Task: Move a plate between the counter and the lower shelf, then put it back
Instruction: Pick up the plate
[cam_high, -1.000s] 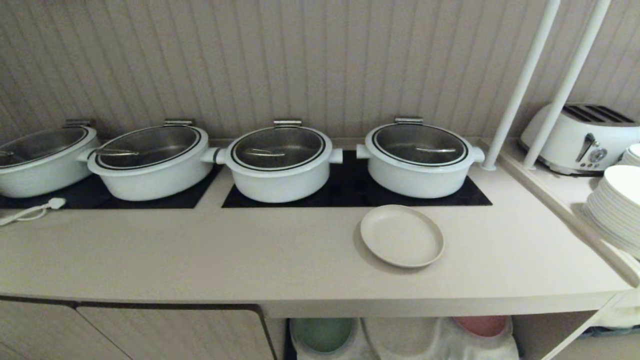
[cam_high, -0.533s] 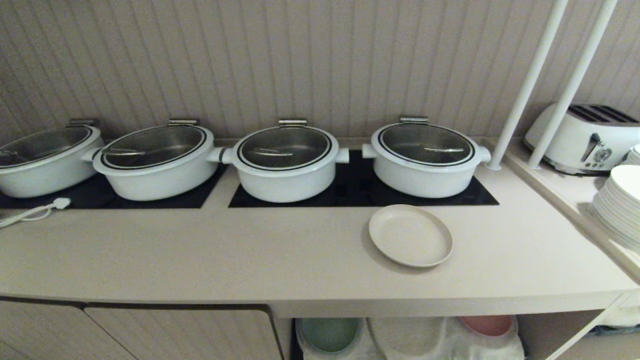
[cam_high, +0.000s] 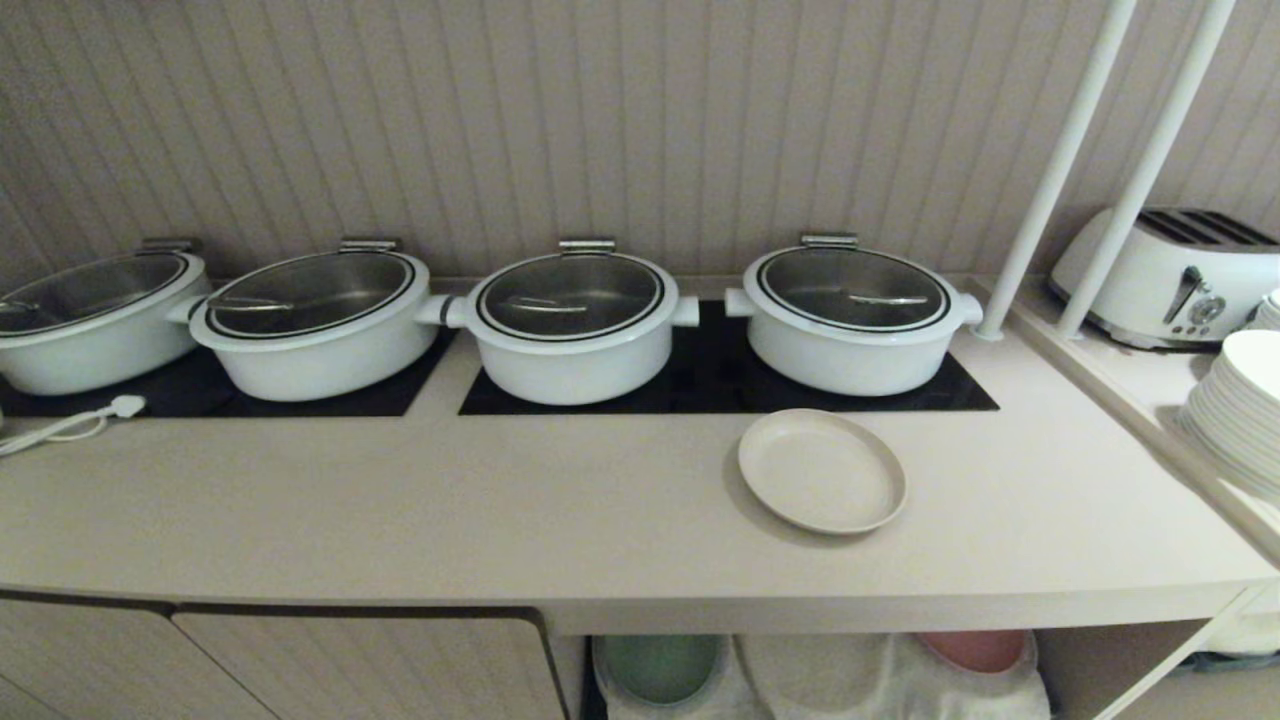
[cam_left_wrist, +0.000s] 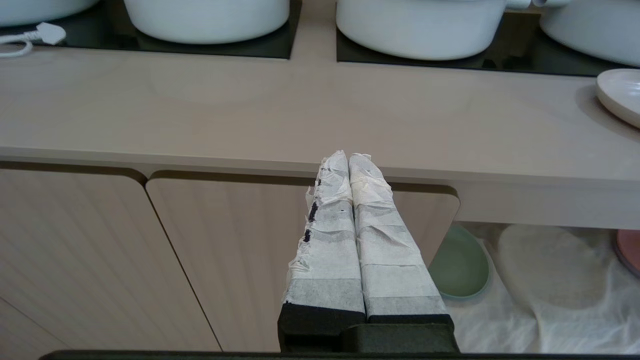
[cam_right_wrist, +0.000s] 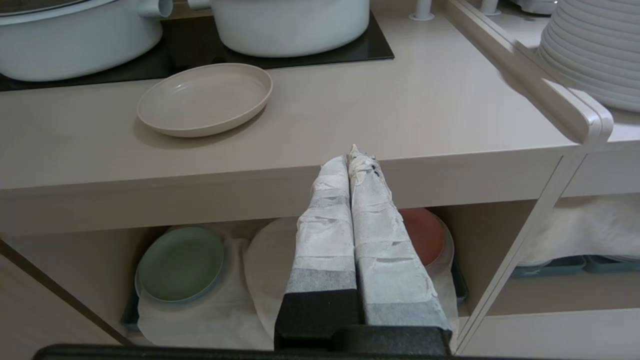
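Note:
The cream-beige plate (cam_high: 822, 484) lies flat on the counter (cam_high: 500, 520), just in front of the rightmost pot; it also shows in the right wrist view (cam_right_wrist: 205, 98) and at the edge of the left wrist view (cam_left_wrist: 622, 95). Below the counter's front edge opens the lower shelf (cam_right_wrist: 220, 310), draped in white cloth. Neither arm appears in the head view. My left gripper (cam_left_wrist: 348, 159) is shut and empty, level with the cabinet door. My right gripper (cam_right_wrist: 352, 157) is shut and empty too, in front of the counter edge, apart from the plate.
Several white lidded pots (cam_high: 575, 325) stand on black hob panels (cam_high: 720, 385). A green plate (cam_right_wrist: 181, 263) and a pink plate (cam_right_wrist: 425, 235) rest on the shelf cloth. Two white poles (cam_high: 1050, 170), a toaster (cam_high: 1165, 275) and stacked white plates (cam_high: 1235, 410) stand at the right. A white plug (cam_high: 120, 407) lies far left.
The whole head view has shifted slightly, so the camera moved; the pots and plate now sit a little further right in the picture. Nothing on the counter has moved.

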